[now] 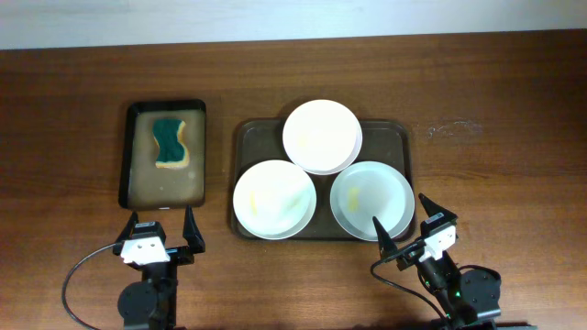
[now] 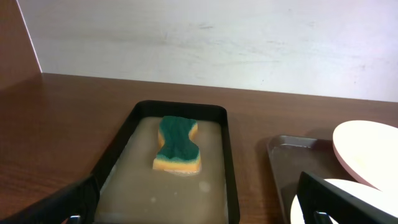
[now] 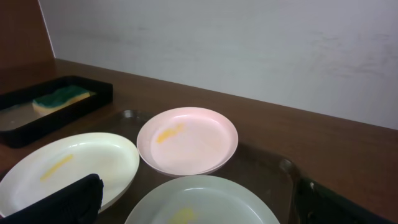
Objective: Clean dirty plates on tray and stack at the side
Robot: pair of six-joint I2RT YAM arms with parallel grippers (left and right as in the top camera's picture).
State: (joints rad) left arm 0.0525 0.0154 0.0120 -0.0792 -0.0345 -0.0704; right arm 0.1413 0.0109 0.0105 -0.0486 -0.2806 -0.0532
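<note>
Evidently pre-cleaning, left end effector [image 1: 162, 220] and right end effector [image 1: 399, 209] are gaping empty, sponge [image 1: 170, 142] awaiting pickup at left's twelve o'clock.

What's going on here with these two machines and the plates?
A robot's left tool and right tool sit open and empty at the near edge of the wooden table. Three round white plates, smeared yellow, lie untouched on the large dark brown tray. A green-and-yellow sponge rests in the smaller black tray.

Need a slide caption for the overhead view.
Three white plates on the brown tray, sponge in the black tray, left gripper and right gripper open nearby.
</note>
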